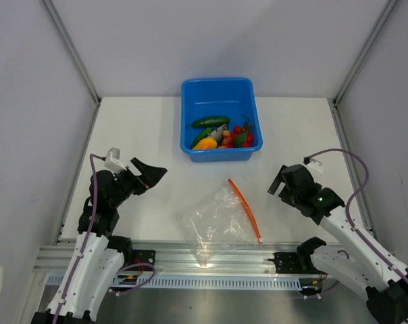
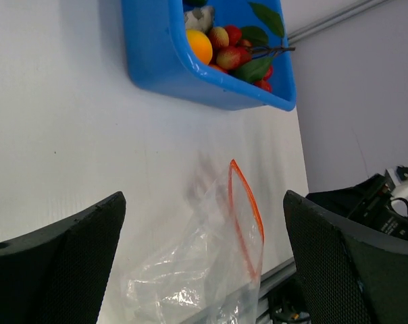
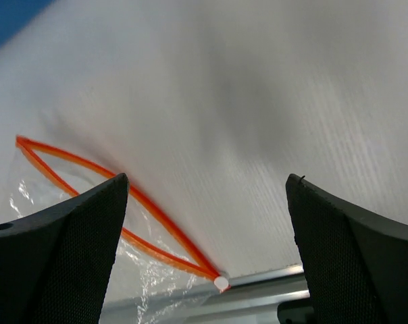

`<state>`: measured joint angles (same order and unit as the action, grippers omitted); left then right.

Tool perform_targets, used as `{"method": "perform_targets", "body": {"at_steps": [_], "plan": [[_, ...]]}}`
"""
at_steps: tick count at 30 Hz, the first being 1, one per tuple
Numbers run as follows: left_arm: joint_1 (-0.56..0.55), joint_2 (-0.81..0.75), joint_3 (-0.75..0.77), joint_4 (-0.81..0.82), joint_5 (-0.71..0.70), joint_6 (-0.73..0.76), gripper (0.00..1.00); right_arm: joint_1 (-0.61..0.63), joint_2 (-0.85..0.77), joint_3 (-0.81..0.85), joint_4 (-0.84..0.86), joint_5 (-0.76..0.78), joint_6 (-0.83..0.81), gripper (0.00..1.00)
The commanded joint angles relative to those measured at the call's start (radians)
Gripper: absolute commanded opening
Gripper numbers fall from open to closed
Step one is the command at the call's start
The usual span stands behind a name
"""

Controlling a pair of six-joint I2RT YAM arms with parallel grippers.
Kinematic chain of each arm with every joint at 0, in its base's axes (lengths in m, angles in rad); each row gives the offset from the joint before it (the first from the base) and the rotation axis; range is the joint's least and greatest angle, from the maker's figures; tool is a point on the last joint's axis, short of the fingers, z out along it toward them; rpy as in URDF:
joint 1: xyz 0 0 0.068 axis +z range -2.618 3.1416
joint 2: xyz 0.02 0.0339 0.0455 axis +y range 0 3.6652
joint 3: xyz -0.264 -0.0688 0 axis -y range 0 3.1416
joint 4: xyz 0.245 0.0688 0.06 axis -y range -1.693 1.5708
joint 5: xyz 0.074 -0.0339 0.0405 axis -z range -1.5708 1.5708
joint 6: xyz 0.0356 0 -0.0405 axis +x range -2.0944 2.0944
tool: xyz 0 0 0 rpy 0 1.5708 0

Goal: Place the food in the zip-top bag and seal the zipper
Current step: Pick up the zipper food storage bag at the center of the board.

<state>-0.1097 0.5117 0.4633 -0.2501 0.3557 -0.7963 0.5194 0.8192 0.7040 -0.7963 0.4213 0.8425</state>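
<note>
**Left end effector point(image 2: 202, 202) spread wide above the zip-top bag point(image 2: 204, 277)**
Its dark fingers point(image 2: 55, 263) stood well apart, holding nothing. Between them the clear bag lay crumpled on the white tabletop point(image 2: 69, 148), its orange-red zipper point(image 2: 248, 206) gaping in a loop. Farther off, a blue tub point(image 2: 157, 57) held the food point(image 2: 221, 47): orange fruit, red tomatoes, green leaves.

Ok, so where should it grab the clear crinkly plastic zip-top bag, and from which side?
Probably by the thin orange-red zipper strip, pinching one lip near its middle. The clear crinkly plastic zip-top bag lies crumpled with its mouth gaping in a lens shape toward the right, so the open right gripper could come in from that side. The film itself looks slack and slippery.
</note>
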Motion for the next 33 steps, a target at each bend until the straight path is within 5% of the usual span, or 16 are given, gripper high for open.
{"method": "perform_targets", "body": {"at_steps": [1, 4, 10, 15, 21, 24, 28, 33], "plan": [[0.021, 0.060, 0.005, -0.006, 0.115, -0.049, 0.99, 0.040, 0.070, 0.011, 0.061, -0.216, -0.048, 0.98], [0.033, 0.131, 0.012, -0.002, 0.187, -0.060, 1.00, 0.132, 0.142, -0.047, 0.223, -0.398, -0.108, 0.98], [0.036, 0.195, 0.000, 0.109, 0.406, -0.060, 0.92, 0.249, 0.312, -0.083, 0.431, -0.502, -0.149, 0.93], [0.036, 0.140, 0.081, -0.084, 0.329, 0.077, 0.89, 0.275, 0.397, -0.127, 0.624, -0.659, -0.186, 0.85], [0.036, 0.091, 0.156, -0.184, 0.292, 0.141, 0.81, 0.321, 0.376, -0.159, 0.782, -0.728, -0.189, 0.46], [0.031, 0.090, 0.178, -0.199, 0.298, 0.146, 0.72, 0.346, 0.327, -0.153, 0.842, -0.721, -0.169, 0.02], [-0.028, 0.111, 0.228, -0.221, 0.272, 0.166, 0.54, 0.416, 0.284, -0.063, 0.803, -0.605, -0.197, 0.00], [-0.232, 0.149, 0.308, -0.285, 0.112, 0.160, 0.57, 0.525, 0.360, 0.135, 0.623, -0.420, -0.284, 0.00]]}}
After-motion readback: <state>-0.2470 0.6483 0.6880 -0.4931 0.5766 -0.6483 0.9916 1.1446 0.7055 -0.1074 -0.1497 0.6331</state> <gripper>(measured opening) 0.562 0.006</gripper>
